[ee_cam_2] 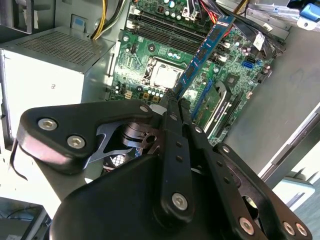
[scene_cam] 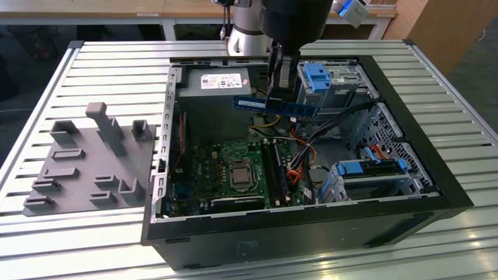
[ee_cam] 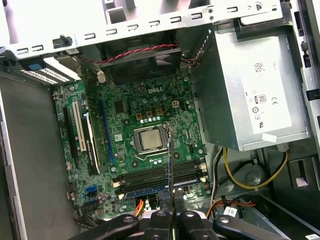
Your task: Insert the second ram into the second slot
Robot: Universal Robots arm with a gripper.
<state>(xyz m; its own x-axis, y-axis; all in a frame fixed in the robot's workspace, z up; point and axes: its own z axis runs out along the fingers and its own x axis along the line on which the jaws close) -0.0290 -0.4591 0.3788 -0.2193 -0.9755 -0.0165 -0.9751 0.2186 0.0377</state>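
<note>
My gripper (scene_cam: 279,100) is clamped tight on the second RAM stick (scene_cam: 251,103), approx mid-length, both ends poking out. In the exterior view the stick hangs level in the air over the open PC case (scene_cam: 311,233), lying roughly 9 to 3 o'clock, w/ the motherboard (scene_cam: 225,169) at 6 o'clock of it. Power supply (scene_cam: 214,81) sits at 10 o'clock of the stick, a light-blue drive-bay clip (scene_cam: 318,76) at 2 o'clock. Case stands on the slatted desk (scene_cam: 116,70). Grey fixture plate (scene_cam: 78,169) is at 9 o'clock of the case. In the first wrist view the stick (ee_cam: 169,165) shows edge-on, at right angles to the DIMM slots (ee_cam: 150,176) near the CPU (ee_cam: 149,140), not seated. In the second wrist view it (ee_cam_2: 205,50) juts from my fingertips (ee_cam_2: 172,115) over the board.
</note>
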